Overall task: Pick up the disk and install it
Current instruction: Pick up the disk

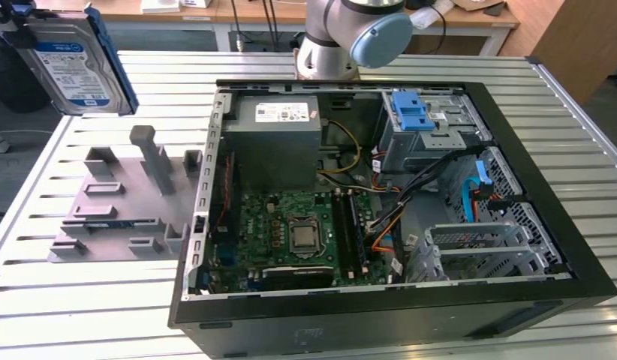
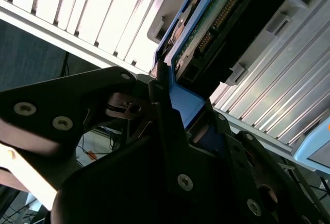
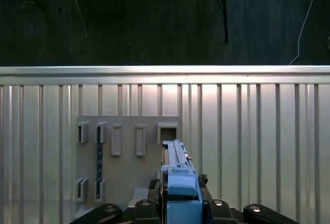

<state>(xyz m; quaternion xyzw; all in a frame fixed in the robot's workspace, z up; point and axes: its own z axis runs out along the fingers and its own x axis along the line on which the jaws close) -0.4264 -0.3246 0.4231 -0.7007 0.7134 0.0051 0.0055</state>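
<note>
The disk point(image 1: 73, 64), a silver-black drive with a white-and-blue label in a blue carrier frame, hangs upright in the air above the table's far corner at the exterior view's left, clear of the grey holder plate point(image 1: 118, 210). In the second wrist view my gripper point(image 2: 172, 98) is shut on the disk's blue carrier point(image 2: 188, 103), with the drive's circuit board and connector point(image 2: 216, 23) showing beyond the fingers. In the first wrist view the disk point(image 3: 178, 175) stands edge-on above the gripper body, over the grey holder plate point(image 3: 124, 157).
An open black computer case point(image 1: 549, 187) lies on the slatted metal table point(image 1: 78, 307). Inside are a grey drive bay with a blue latch point(image 1: 424, 120), a grey power-supply box point(image 1: 278, 142), a green motherboard point(image 1: 299, 232) and loose cables. The arm's base point(image 1: 344, 34) stands behind the case.
</note>
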